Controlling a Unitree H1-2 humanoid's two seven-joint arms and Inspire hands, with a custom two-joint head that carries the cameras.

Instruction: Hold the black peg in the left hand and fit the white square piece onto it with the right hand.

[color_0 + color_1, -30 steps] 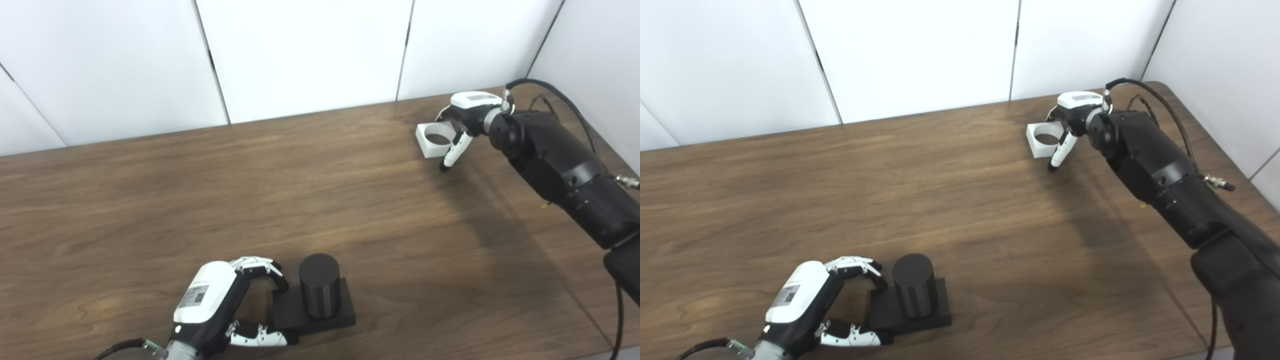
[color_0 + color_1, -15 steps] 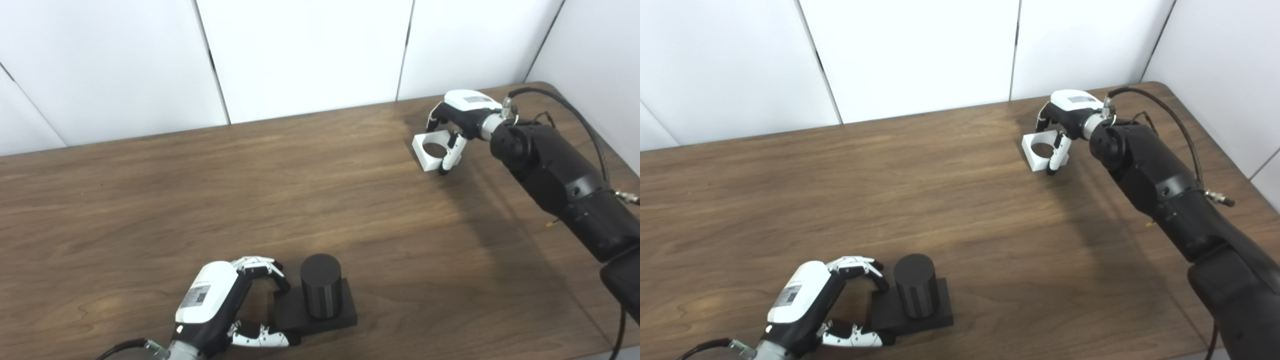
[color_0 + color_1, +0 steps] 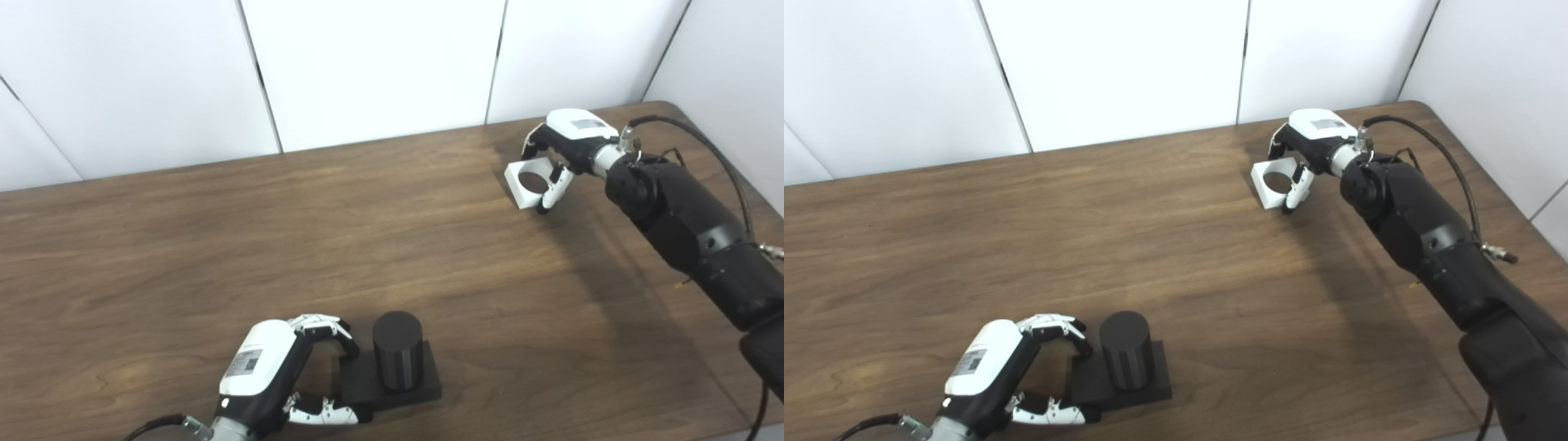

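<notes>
My right robot hand (image 3: 560, 150) has its fingers wrapped around the white square piece (image 3: 528, 182) at the far right of the worktop (image 3: 184, 245); I can't tell whether the piece is clear of the surface. My left robot hand (image 3: 275, 373) is curled around the flat base edge of the black peg (image 3: 397, 358), which stands upright near the front edge. Both grasps look made, I judge. The carry across and the fit over the peg are left.
</notes>
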